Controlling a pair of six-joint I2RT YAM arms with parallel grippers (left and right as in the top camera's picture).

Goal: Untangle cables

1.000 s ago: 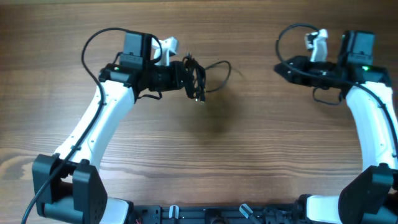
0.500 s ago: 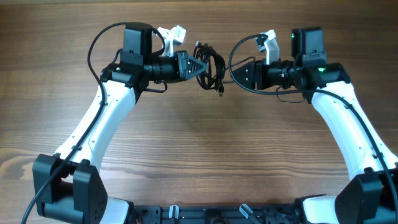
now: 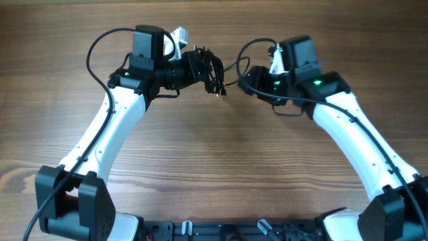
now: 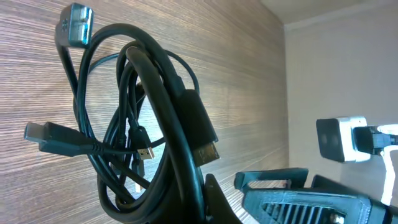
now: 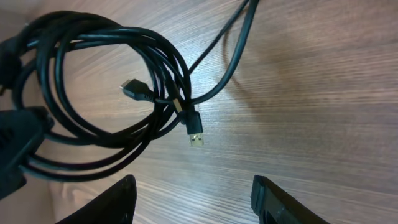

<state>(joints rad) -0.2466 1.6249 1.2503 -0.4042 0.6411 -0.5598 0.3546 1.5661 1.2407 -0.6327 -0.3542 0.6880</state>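
The cables [image 3: 214, 69] are a tangled bundle of thin black cords with plugs, held above the table at the back middle. My left gripper [image 3: 195, 67] is shut on the bundle's left side. In the left wrist view the loops [image 4: 143, 124] hang out from the jaws [image 4: 208, 208], and a grey plug [image 4: 74, 22] shows at the top. My right gripper [image 3: 246, 77] is open and empty, just right of the bundle. In the right wrist view the coils [image 5: 112, 93] and a gold USB plug [image 5: 196, 137] lie ahead of the open fingers [image 5: 193, 208].
One loose strand [image 3: 251, 45] arcs from the bundle to the right, ending by the right gripper's fingertips. The wooden table [image 3: 221, 154] lies under both arms. The arms' bases [image 3: 227, 231] stand at the front edge.
My right arm has swung from the far right in to the bundle's right side. My left gripper moved the bundle a little right, then back left.
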